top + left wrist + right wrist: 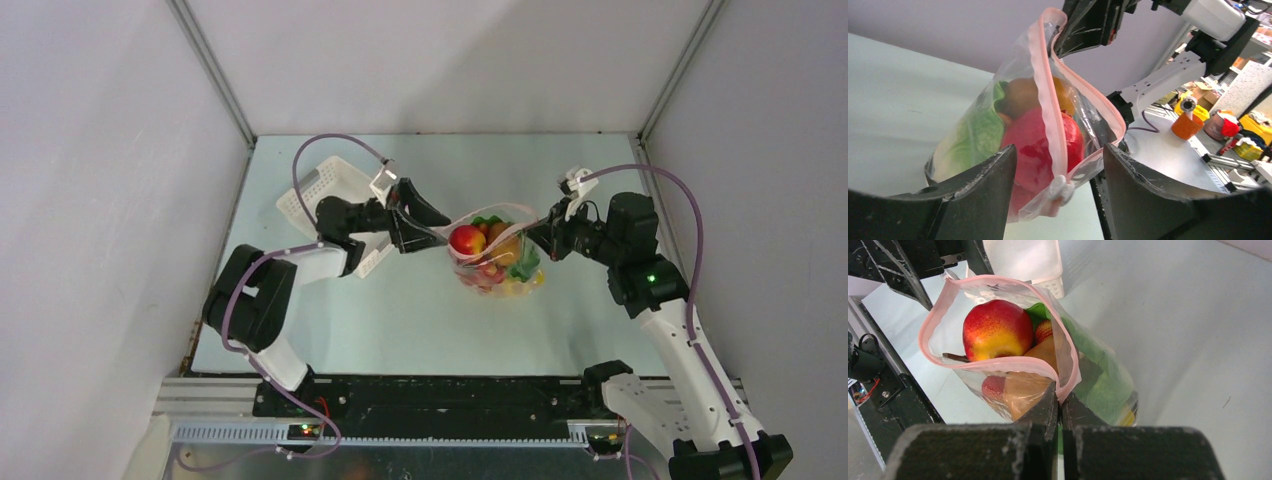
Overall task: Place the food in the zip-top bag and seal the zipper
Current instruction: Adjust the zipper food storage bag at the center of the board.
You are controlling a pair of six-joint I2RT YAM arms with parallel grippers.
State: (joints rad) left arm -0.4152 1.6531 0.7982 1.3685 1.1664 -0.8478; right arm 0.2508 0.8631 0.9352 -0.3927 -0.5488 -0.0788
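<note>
The zip-top bag (pixel 495 262) hangs above the table between my two grippers, mouth open upward. The food is inside it: a red-yellow apple (pixel 997 330), green leafy pieces (pixel 1103 380), an orange piece, small red ones and a yellow one. The zipper (pixel 998 364) is an open pink loop. My right gripper (pixel 1060 395) is shut on the pink strip at the bag's right end. My left gripper (pixel 1059 148) is open, its fingers on either side of the bag's left end, where the small white slider (pixel 1061 190) hangs between them, apart from both.
The white lattice basket (pixel 325 195) lies at the back left, behind my left arm; it also shows in the right wrist view (pixel 1033 260). The table's side walls stand left, right and behind.
</note>
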